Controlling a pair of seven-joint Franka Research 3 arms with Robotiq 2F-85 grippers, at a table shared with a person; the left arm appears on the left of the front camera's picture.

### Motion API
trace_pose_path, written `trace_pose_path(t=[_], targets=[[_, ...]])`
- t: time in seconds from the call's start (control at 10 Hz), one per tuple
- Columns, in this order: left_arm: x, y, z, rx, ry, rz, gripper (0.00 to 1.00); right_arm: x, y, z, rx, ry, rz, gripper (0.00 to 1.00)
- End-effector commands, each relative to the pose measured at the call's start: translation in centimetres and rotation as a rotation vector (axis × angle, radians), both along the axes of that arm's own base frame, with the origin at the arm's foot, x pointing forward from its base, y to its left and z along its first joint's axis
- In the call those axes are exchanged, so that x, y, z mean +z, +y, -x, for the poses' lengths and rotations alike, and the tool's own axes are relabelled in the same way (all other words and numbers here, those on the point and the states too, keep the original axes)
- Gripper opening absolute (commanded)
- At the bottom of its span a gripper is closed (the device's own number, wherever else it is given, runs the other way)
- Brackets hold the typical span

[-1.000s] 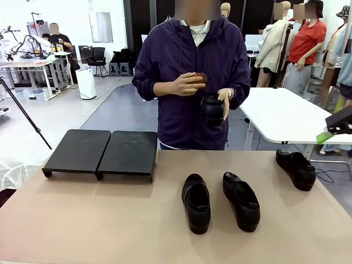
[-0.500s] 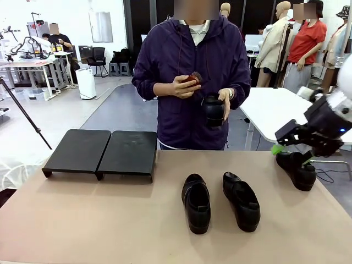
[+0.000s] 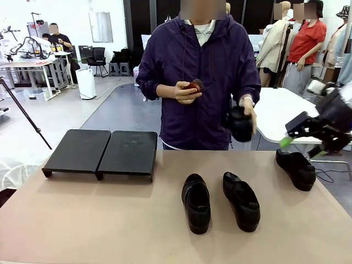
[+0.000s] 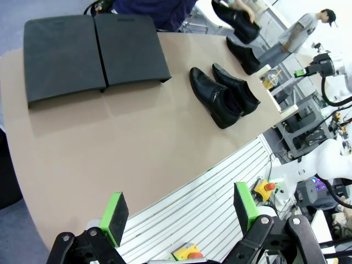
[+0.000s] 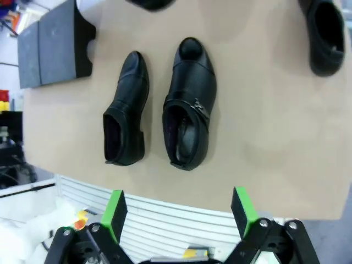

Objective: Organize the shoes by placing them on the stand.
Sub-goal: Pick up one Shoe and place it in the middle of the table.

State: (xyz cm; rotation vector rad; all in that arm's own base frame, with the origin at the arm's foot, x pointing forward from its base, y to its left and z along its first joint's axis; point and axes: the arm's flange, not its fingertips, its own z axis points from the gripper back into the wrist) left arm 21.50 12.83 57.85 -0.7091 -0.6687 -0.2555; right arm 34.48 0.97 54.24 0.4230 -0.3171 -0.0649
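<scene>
Though busy room beyond, tan table

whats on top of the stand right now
Nothing: both slanted tops of the stand are bare. Three shoes lie off it on the table. What's beneath it is covered.

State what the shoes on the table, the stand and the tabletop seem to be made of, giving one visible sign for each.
Shoes: black leather or a look-alike, slightly glossy; soft highlights on the toes.
Stand: matte black, perhaps painted metal or plastic; dull, flat faces leave it open.
Tabletop: smooth tan board, likely laminate; even colour, no grain.
</scene>
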Motion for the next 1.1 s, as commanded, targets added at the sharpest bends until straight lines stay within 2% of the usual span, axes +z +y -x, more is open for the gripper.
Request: trace_pose_path(t=[0.0, 0.1, 0.2, 0.3, 0.4, 0.5, 0.6, 0.7, 0.8, 1.0], targets=[[0.0, -0.1, 0.0, -0.01, -0.016, 0.011, 1.0, 2.7, -5.6, 3.4, -0.043, 0.005, 0.003, 1.0], [0.0, -0.1, 0.0, -0.01, -0.016, 0.011, 1.0, 4.6, -9.8, 6.2, -0.003, 0.045, 0.044, 1.0], [0.0, -0.1, 0.0, -0.01, -0.016, 0.011, 1.0, 6.4, -13.9, 8.9, -0.005, 0.103, 0.086, 1.0], [0.0, -0.1, 0.0, -0.01, -0.016, 0.011, 1.0, 7.6, -16.9, 10.9, -0.005, 0.129, 0.088, 1.0], [0.0, -0.1, 0.0, -0.01, -0.016, 0.011, 1.0, 8.0, -19.4, 12.5, -0.018, 0.147, 0.089, 1.0], [0.0, -0.1, 0.0, -0.01, -0.016, 0.011, 1.0, 8.0, -21.0, 14.0, -0.007, 0.2, 0.108, 1.0], [0.0, -0.1, 0.0, -0.01, -0.016, 0.011, 1.0, 7.9, -22.6, 15.5, 0.048, 0.246, 0.1, 1.0], [0.0, -0.1, 0.0, -0.01, -0.016, 0.011, 1.0, 7.9, -23.5, 16.9, 0.04, 0.24, 0.104, 1.0], [0.0, -0.1, 0.0, -0.01, -0.016, 0.011, 1.0, 7.9, -23.8, 17.2, 0.047, 0.213, 0.077, 1.0], [0.0, -0.1, 0.0, -0.01, -0.016, 0.011, 1.0, 7.2, -22.3, 15.7, 0.05, 0.206, 0.07, 1.0]])
